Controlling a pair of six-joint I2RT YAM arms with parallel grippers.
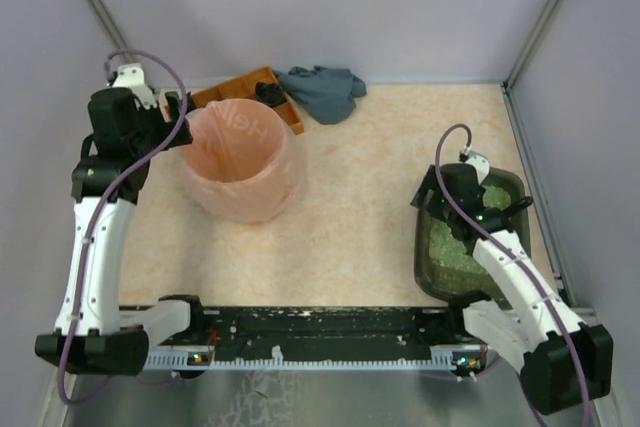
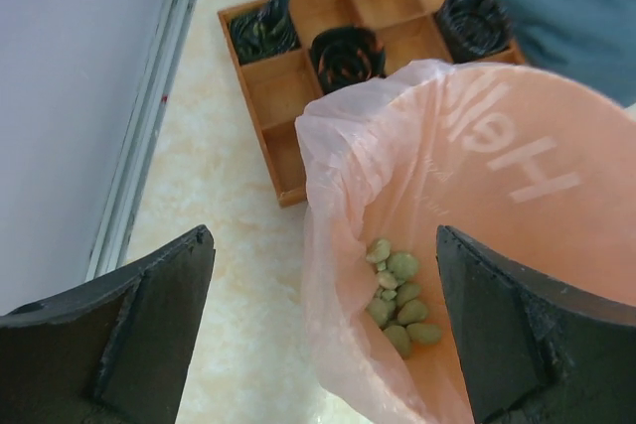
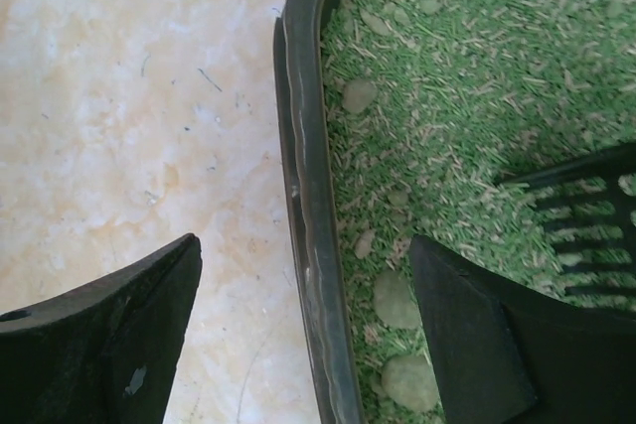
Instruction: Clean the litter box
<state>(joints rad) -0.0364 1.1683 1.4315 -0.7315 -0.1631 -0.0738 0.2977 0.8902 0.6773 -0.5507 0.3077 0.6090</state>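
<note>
The litter box (image 1: pixel 432 247), a dark grey-green tray of pale green granules, sits at the right of the table. Its left rim (image 3: pixel 303 196) runs between my right fingers, and several green lumps (image 3: pixel 396 297) lie in the granules. A black slotted scoop (image 3: pixel 586 225) lies in the box at the right. My right gripper (image 3: pixel 303 320) is open, astride the rim. The pink-bagged bin (image 1: pixel 240 162) stands at the left with several green lumps (image 2: pixel 397 295) inside. My left gripper (image 2: pixel 323 330) is open and empty above the bin's left edge.
An orange compartmented tray (image 2: pixel 288 76) with black rolled bags lies behind the bin. A grey-blue cloth (image 1: pixel 325 89) lies at the back. Walls close in on the left, right and back.
</note>
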